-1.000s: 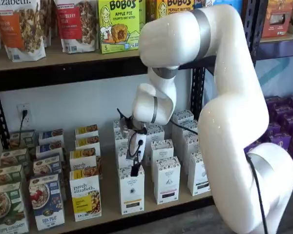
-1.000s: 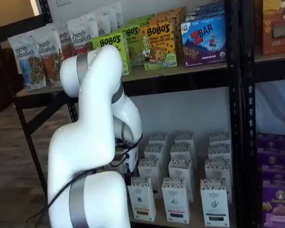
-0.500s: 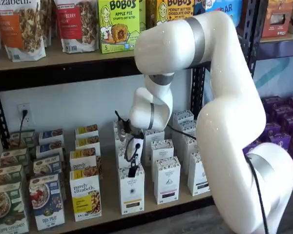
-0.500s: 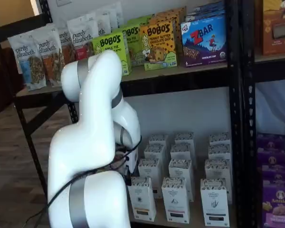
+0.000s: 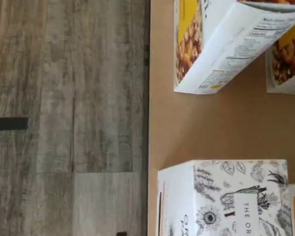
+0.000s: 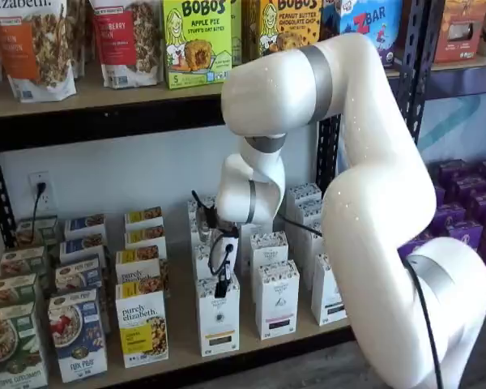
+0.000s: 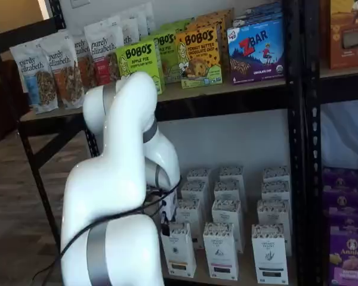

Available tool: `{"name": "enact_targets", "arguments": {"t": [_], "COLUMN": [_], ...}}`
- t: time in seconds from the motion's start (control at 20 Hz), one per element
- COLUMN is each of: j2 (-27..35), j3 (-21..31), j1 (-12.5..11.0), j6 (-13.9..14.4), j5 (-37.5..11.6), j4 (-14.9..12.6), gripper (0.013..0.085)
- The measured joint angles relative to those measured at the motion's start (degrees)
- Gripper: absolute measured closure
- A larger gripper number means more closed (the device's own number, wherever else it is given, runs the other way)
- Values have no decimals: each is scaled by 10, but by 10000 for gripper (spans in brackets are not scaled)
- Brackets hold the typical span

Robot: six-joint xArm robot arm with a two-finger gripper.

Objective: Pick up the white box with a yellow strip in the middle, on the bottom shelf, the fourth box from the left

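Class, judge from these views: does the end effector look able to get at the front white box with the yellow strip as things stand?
Probably yes. The end effector hangs just above the white box at the bottom shelf front, nothing between them; its fingers show side-on.

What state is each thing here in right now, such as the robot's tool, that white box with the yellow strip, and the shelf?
tool: hangs just above the white box; whether open or shut cannot be told
white box: upright at the shelf's front, not gripped
bottom shelf: stocked with rows of upright boxes
purely elizabeth box: upright, beside the white box
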Motion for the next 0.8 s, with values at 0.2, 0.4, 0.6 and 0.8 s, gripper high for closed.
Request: {"name": "enact_targets", "arguments": {"t": [0.2, 0.4, 0.6, 0.8], "j2": [21, 38, 60, 76], "j3": [-24, -41, -68, -91], "j1": [-3, -7, -12, -16], "j6": [6, 18, 20, 31], "j5": [4, 2, 9, 16], "j4": [-10, -27, -33, -49], "gripper": [130, 130, 130, 130]}}
